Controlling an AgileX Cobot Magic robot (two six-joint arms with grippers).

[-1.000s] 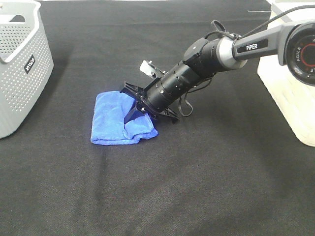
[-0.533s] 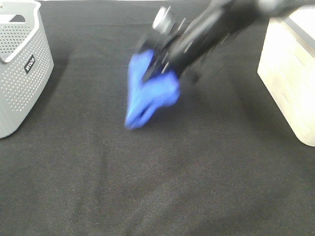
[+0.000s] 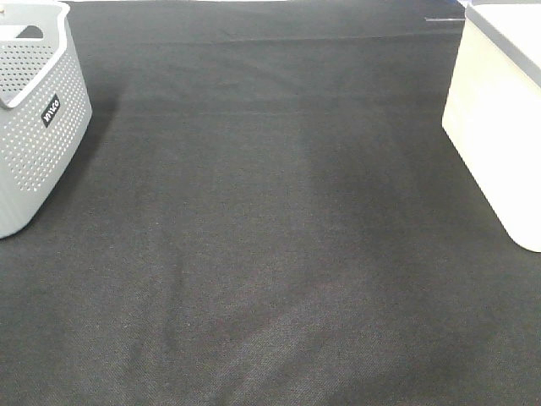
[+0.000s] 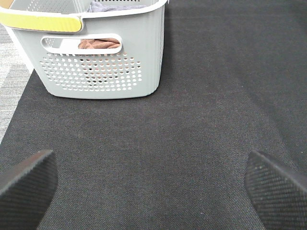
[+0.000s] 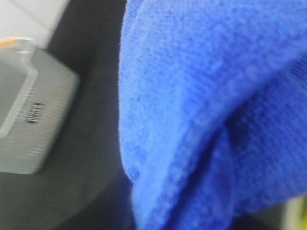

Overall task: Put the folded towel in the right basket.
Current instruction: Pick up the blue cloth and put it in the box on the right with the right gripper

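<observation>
The folded blue towel (image 5: 206, 96) fills the right wrist view, hanging close to the camera high above the black mat. My right gripper's fingers are hidden behind it; it is shut on the towel. Neither the towel nor the right arm shows in the exterior high view. The right basket (image 3: 499, 127), white with smooth walls, stands at the right edge of the table. My left gripper (image 4: 153, 191) is open and empty, its dark fingertips (image 4: 26, 184) low over the mat in front of the left basket.
A grey perforated basket (image 3: 34, 127) stands at the left edge; it also shows in the left wrist view (image 4: 100, 72) with a brown cloth (image 4: 98, 44) inside, and blurred in the right wrist view (image 5: 29, 120). A black mat (image 3: 270, 254) covers the table.
My right gripper has lifted the blue towel off the mat and carried it up and out of the exterior high view. The towel's place on the mat is bare.
</observation>
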